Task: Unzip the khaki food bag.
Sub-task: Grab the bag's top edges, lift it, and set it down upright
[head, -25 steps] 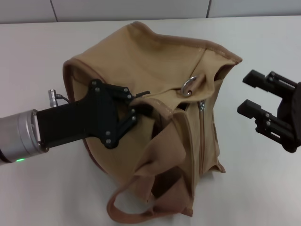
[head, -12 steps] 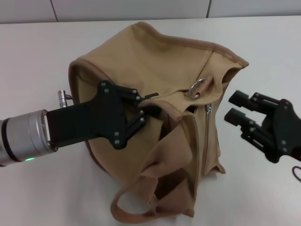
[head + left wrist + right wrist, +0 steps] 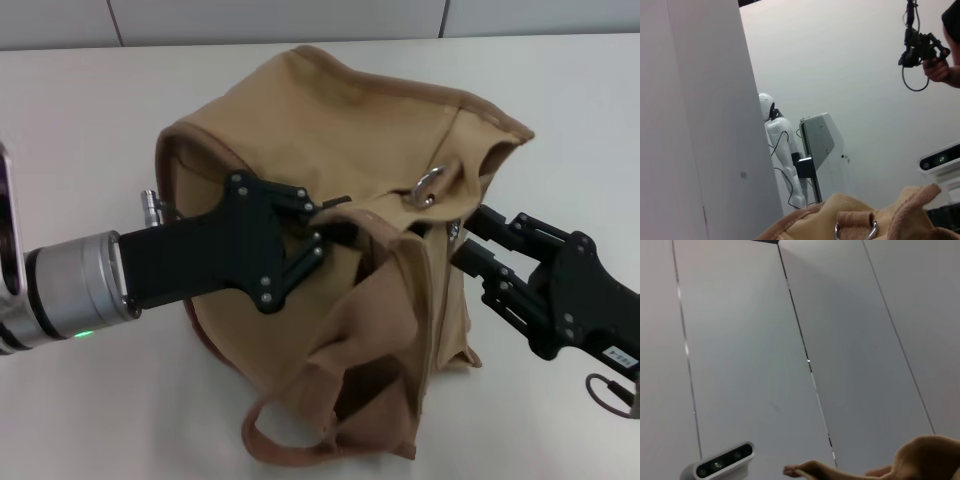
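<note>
White tabletop (image 3: 90,110) fills the head view, with grey wall panels along the far edge. On it, centre, sits the bag (image 3: 350,130), a slumped tan canvas shape with brown piping along its top rim. A webbing handle (image 3: 290,440) loops out at the near side, and a metal ring (image 3: 430,186) shows at the top right of the bag. Just under the ring a small silver zip pull (image 3: 453,232) hangs at the head of the zip.

From the left, the left gripper (image 3: 335,222) reaches across the bag's front and is clamped on a fold of canvas at the bag's upper edge; its 2 fingers are nearly together with the cloth between them.

From the right, the right gripper (image 3: 467,237) presses in against the bag's right side, its 2 fingers spread apart, 1 above the other, with their tips at the zip pull. Whether they touch the pull I cannot tell; they hold nothing visible.

Both wrist views look upward: the left 1 catches the bag's top and the ring (image 3: 855,231), the right 1 only a tan edge of the bag (image 3: 927,457).
</note>
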### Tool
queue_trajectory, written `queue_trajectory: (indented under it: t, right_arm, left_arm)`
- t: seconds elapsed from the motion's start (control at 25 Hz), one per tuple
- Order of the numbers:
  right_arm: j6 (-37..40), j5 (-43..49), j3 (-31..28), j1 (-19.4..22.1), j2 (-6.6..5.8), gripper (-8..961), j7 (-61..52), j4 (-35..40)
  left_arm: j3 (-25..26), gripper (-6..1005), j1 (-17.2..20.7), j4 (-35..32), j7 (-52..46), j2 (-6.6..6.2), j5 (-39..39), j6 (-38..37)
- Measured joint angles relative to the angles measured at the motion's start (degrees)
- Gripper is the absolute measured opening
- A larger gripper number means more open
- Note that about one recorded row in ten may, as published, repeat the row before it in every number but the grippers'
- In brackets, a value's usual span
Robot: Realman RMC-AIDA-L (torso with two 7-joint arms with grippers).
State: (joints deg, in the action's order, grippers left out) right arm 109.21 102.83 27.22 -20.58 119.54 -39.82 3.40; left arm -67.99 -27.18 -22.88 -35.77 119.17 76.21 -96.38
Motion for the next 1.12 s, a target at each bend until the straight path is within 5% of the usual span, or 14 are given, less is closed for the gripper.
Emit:
queue_trajectory:
  t: [0.6,1.12]
  right_arm:
    - [-2.8,-0.1,-1.5,-1.2,0.08,368,0.1,-2.1]
    - [-4.7,0.2,-1.1,-2.2,0.19,260,-0.1,-3.6]
  left_arm:
    - [-3.3,53,-0.3,0.0,1.3,0.01,-2.4,0.9]
    - [-4.3,53,-1.2,0.6,2.0,0.00,-3.5,1.2]
